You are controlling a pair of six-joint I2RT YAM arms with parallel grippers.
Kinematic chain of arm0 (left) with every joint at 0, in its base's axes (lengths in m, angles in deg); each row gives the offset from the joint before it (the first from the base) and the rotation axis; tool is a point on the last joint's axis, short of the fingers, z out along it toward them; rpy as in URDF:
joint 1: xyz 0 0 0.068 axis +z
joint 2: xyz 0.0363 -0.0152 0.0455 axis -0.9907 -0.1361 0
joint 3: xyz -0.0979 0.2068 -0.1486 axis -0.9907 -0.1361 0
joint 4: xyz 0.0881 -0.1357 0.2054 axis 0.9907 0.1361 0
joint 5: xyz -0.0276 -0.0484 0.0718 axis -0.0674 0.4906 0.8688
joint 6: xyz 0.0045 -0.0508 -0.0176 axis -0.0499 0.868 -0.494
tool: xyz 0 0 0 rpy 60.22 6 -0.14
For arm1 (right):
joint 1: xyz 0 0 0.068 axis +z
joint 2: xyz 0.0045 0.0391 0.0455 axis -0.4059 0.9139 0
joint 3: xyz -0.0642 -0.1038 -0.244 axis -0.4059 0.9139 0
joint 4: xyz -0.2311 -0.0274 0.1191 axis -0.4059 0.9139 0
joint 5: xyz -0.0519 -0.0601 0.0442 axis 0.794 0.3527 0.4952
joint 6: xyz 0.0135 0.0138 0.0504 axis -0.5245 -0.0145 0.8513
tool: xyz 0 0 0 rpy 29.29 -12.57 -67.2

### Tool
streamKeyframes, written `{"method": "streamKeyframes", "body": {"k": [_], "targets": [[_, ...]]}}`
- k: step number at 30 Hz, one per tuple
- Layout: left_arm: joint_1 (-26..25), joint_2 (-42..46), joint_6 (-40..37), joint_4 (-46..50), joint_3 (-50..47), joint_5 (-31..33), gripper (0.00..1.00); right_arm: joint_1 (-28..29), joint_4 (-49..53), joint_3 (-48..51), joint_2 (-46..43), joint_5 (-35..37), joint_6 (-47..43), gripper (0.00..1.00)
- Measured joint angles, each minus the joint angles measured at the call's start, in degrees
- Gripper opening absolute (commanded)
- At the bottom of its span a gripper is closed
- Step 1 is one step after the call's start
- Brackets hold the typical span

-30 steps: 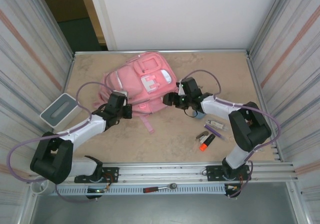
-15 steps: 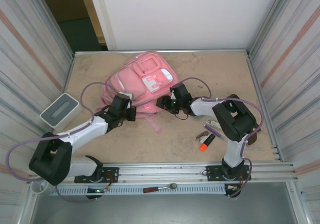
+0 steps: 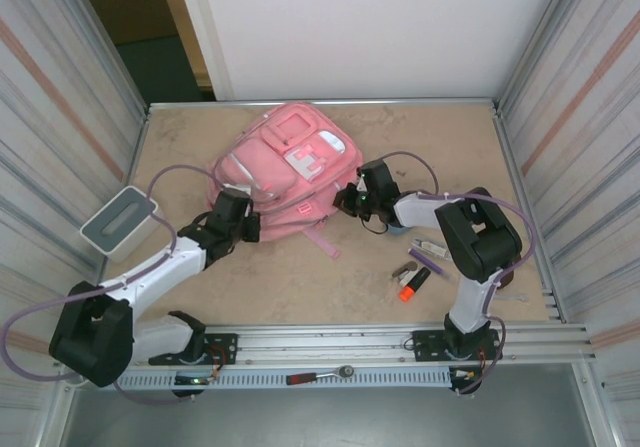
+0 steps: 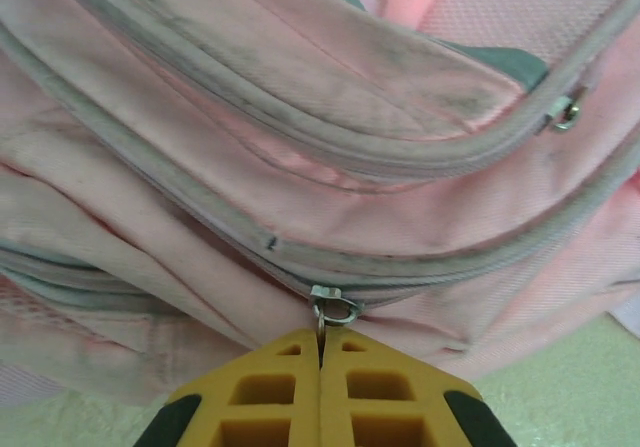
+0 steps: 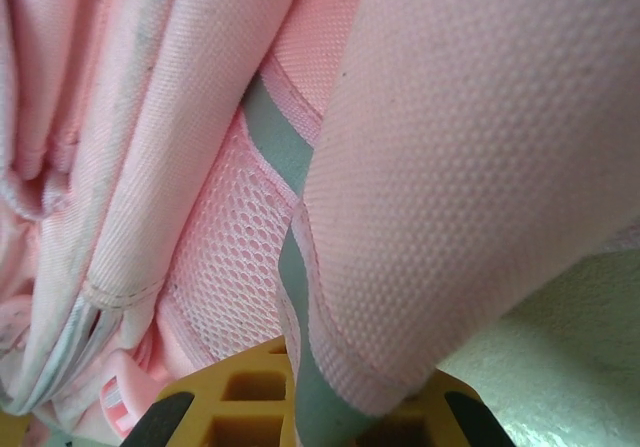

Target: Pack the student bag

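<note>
Since the earlier frame the right claw [image 3: 349, 200] has closed, and the student bag [image 3: 285, 162] has turned a little between the two claws. From above, the bag lies just beyond the left claw [image 3: 247, 219]. An orange marker [image 3: 413, 285] and pens [image 3: 428, 259] lie on the counter [image 3: 300, 277] in front of the right claw, not yet packed.

At the left wrist, the claw is together, pinching the zip pull [image 4: 332, 310], and the zip [image 4: 200, 207] looks mostly shut.

At the right wrist, the claw is clamped on the grey-trimmed fabric edge of the bag's side. I judge that the opening of the bag is only beginning.

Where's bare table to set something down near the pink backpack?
Bare table lies far right, between the student bag and the right wall, and front centre, between the bag and the base rail. Crowded: around the orange marker, front right.
</note>
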Motion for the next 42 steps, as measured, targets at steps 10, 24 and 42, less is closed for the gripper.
{"method": "streamKeyframes", "body": {"k": [10,24,42], "targets": [[-4.1,0.4,-0.4,-0.8,0.0,-2.2,0.0,-3.7,12.2,-7.0,-0.3,-1.6,-11.5,0.06],[-11.0,-4.3,0.1,-2.2,2.3,-2.1,0.0,-3.0,20.6,-4.0,-7.8,0.2,-15.8,0.68],[-11.7,-4.3,0.0,-2.3,2.3,-1.7,0.0,7.6,-2.1,0.8,2.1,-2.9,2.2,0.34]]}}
